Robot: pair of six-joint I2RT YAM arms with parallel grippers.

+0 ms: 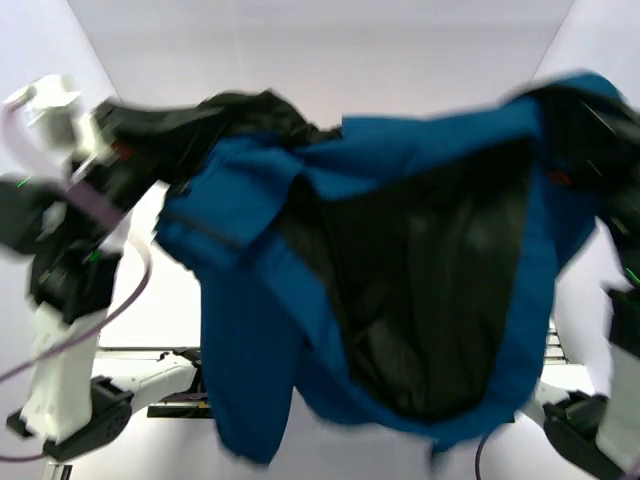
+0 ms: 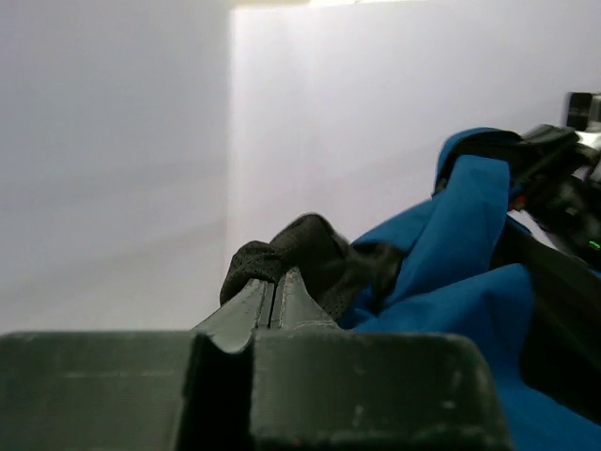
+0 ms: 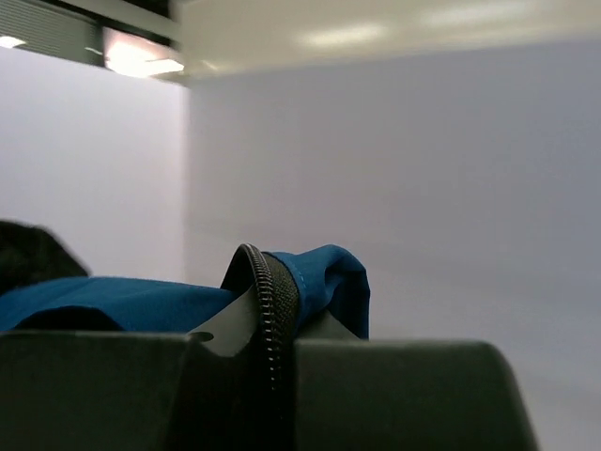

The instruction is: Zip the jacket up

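The jacket [image 1: 250, 340] hangs spread across the frame centre, suspended between both arms. The left end effector [image 2: 275, 293] is clamped fully closed on its black lining [image 2: 300, 249]. The right end effector [image 3: 263, 282] is clamped on the zipper edge [image 3: 280, 315].

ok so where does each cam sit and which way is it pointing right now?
Top external: above and behind, facing forward and down at the jacket hung between left arm and right arm.
Left wrist: on the left arm, looking along the left gripper, shut on black jacket fabric.
Right wrist: on the right arm, looking along the right gripper, shut on the zipper edge.
Shared: all three show the jacket's blue fabric; top and left wrist also show the right arm.
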